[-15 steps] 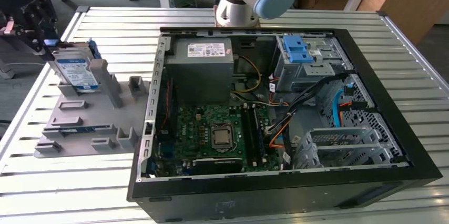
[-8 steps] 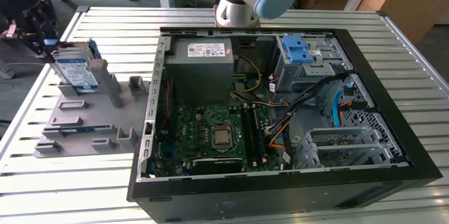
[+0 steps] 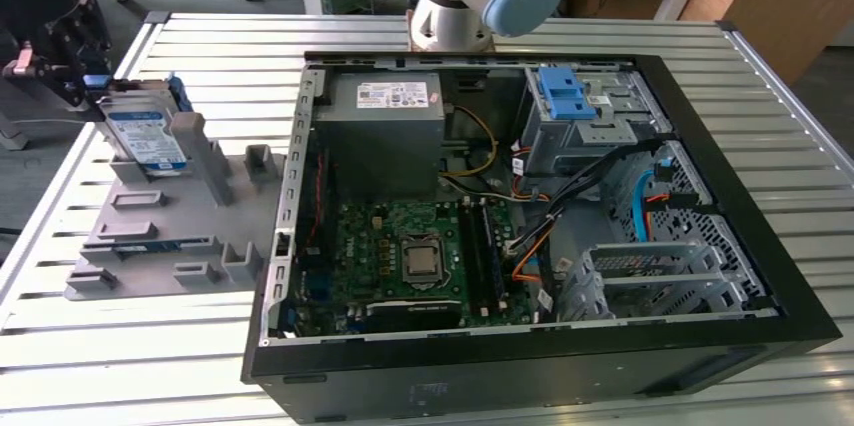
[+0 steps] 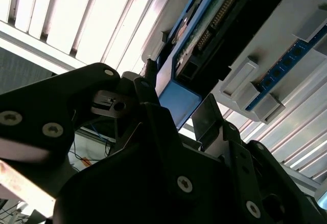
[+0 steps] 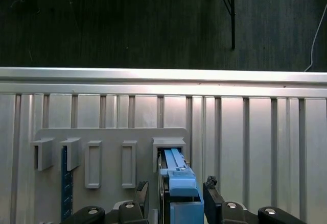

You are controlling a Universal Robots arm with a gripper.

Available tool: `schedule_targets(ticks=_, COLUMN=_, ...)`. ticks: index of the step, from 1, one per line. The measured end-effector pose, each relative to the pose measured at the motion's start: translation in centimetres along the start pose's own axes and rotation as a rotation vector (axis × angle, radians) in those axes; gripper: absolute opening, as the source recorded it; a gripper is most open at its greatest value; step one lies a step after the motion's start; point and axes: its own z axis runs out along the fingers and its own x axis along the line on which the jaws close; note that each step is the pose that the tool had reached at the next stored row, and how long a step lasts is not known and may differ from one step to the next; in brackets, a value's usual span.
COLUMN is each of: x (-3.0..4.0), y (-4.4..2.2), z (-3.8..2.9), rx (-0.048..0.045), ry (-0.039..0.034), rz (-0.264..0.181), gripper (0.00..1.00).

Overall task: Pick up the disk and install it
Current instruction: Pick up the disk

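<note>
We see the disk (image 3: 144,136) standing on one short end in a slot at the far end of the grey slotted holder (image 3: 160,231), on the exterior view's left of the open computer case (image 3: 747,246). It is well apart from the case and not in it. The disk's long axis runs roughly upright with a slight lean. Its white-and-blue labelled face is turned toward the exterior camera and its thin edge points up at the arm. The gripper (image 3: 100,91) is at the disk's upper end. In the first wrist view we look along the long axis of the disk (image 5: 176,173). Its blue carrier rail comes up out of the holder (image 5: 107,137) slot, and the gripper (image 5: 176,193) straddles it. The fingers (image 5: 142,196) sit spread, one on each flat side. One is just beside the blue frame, and there is a visible gap on the other side, so we call it parted and not clamped on anything. In the second wrist view the blue end of the disk (image 4: 204,35) sits between the tips of the gripper (image 4: 179,99), circuit-board side showing. Inside the case, the blue-latched drive cage (image 3: 574,106) is near the far corner, next to the grey power supply (image 3: 387,106). Everything rests on the slatted metal table (image 3: 134,366).
</note>
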Motion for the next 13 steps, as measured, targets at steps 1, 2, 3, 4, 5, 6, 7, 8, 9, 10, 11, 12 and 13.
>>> schedule_targets(ticks=1, x=0.00, y=0.00, z=0.00, rx=0.0001, ry=0.0000, rz=0.000, gripper=0.54)
schedule_targets(ticks=2, x=0.00, y=0.00, z=0.00, rx=0.0001, ry=0.0000, rz=0.000, gripper=0.54)
schedule_targets(ticks=3, x=0.00, y=-0.01, z=0.01, rx=0.0002, ry=0.0000, rz=0.000, gripper=0.54)
schedule_targets(ticks=4, x=0.00, y=-0.01, z=0.01, rx=0.0001, ry=0.0000, rz=0.000, gripper=0.54)
schedule_targets(ticks=5, x=0.00, y=-0.01, z=0.02, rx=0.0002, ry=0.0001, rz=0.000, gripper=0.54)
schedule_targets(ticks=6, x=-0.01, y=-0.03, z=0.05, rx=0.0005, ry=-0.0001, rz=0.000, gripper=0.54)
schedule_targets(ticks=7, x=-0.03, y=-0.07, z=0.05, rx=0.0004, ry=0.0000, rz=0.000, gripper=0.54)
schedule_targets(ticks=8, x=-0.05, y=-0.12, z=0.06, rx=0.0003, ry=0.0000, rz=0.000, gripper=0.54)
schedule_targets(ticks=9, x=-0.09, y=-0.21, z=0.07, rx=0.0002, ry=0.0001, rz=0.000, gripper=0.54)
schedule_targets(ticks=10, x=-0.09, y=-0.23, z=0.10, rx=0.0004, ry=0.0006, rz=0.001, gripper=0.54)
schedule_targets(ticks=11, x=-0.09, y=-0.23, z=0.13, rx=0.0004, ry=0.0006, rz=0.004, gripper=0.54)
schedule_targets(ticks=12, x=-0.09, y=-0.23, z=0.16, rx=0.0003, ry=0.0009, rz=0.009, gripper=0.54)
schedule_targets(ticks=13, x=-0.10, y=-0.23, z=0.18, rx=0.0003, ry=0.0012, rz=0.013, gripper=0.54)
